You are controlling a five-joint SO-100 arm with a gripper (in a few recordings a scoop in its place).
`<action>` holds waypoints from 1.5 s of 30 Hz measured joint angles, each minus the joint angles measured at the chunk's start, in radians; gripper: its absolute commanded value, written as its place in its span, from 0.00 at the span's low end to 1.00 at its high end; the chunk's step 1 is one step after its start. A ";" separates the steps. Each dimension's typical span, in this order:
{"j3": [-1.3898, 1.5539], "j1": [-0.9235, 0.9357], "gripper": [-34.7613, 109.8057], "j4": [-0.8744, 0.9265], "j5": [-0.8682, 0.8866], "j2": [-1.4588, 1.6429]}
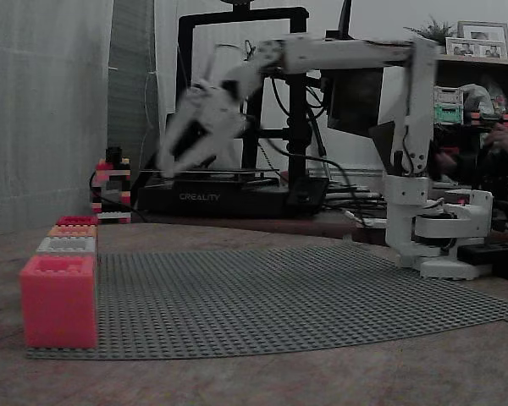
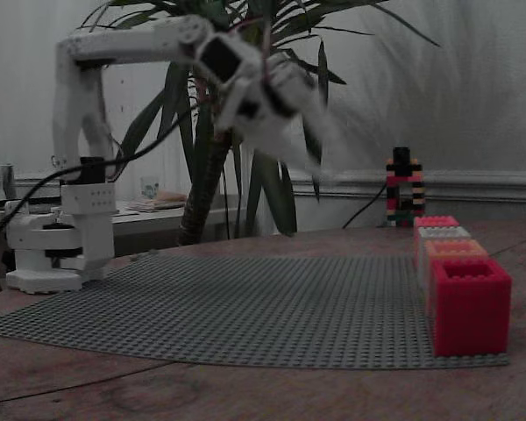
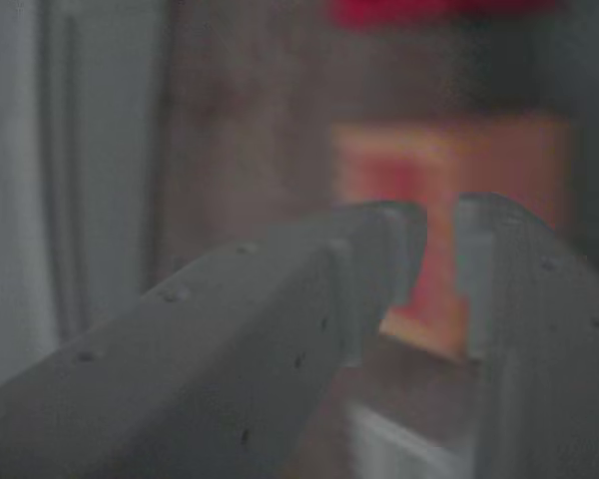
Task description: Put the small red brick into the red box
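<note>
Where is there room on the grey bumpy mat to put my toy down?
The grey studded baseplate lies bare between the white robot arm's base and the row of brick boxes ending in the deep red box. That box edge is crowded. The gripper hangs high above.

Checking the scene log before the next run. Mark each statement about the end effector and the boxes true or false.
1. The end effector hangs in the air above the grey baseplate. True.
2. The row of boxes stands along one edge of the baseplate. True.
3. The red box lies on its side. False: it stands upright, opening upward.
4. In the wrist view the end effector clamps a red brick. False: the narrow gap shows a blurred orange box behind.
</note>
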 measured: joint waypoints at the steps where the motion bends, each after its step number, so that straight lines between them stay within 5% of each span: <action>1: 0.089 -0.011 0.25 0.009 0.006 0.064; 8: 0.650 -0.072 0.25 0.095 0.014 0.506; 16: 0.907 -0.124 0.25 0.344 0.075 0.959; 33: 1.011 -0.146 0.24 0.543 0.144 1.419; 45: 1.009 -0.167 0.24 0.546 0.192 1.436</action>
